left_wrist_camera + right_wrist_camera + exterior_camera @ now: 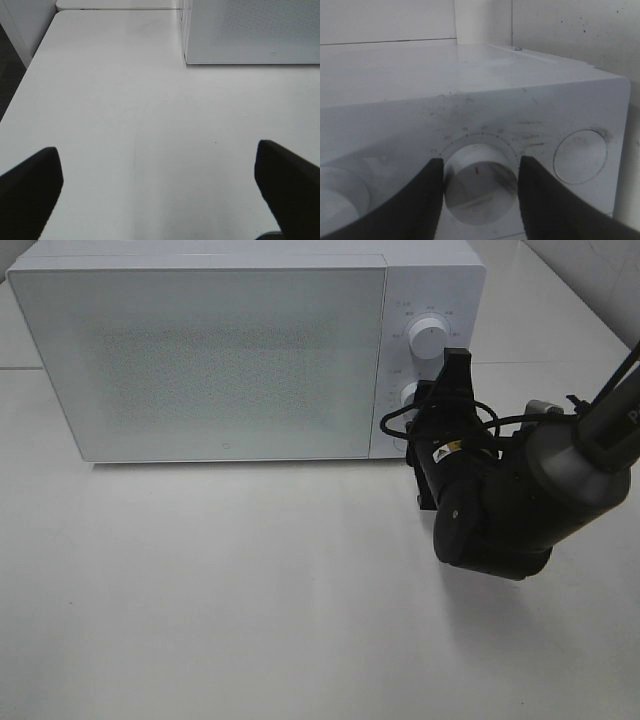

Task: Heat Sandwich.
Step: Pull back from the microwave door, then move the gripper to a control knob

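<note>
The sandwich is out of view. The white microwave [220,350] stands at the back of the table with its door shut. My right gripper [434,390] reaches in from the right to the control panel. In the right wrist view, my right gripper [480,195] has its two black fingers pressed against both sides of the lower knob [477,177], whose red mark faces the camera. My left gripper [160,200] hangs open over the bare white table [125,115], holding nothing, with a corner of the microwave [250,35] ahead of it.
On the panel, the upper knob [428,337] sits above the gripped one, and a round button [580,156] lies on its other side. The white table [250,580] stretches in front of the microwave. More plain white surface lies behind it.
</note>
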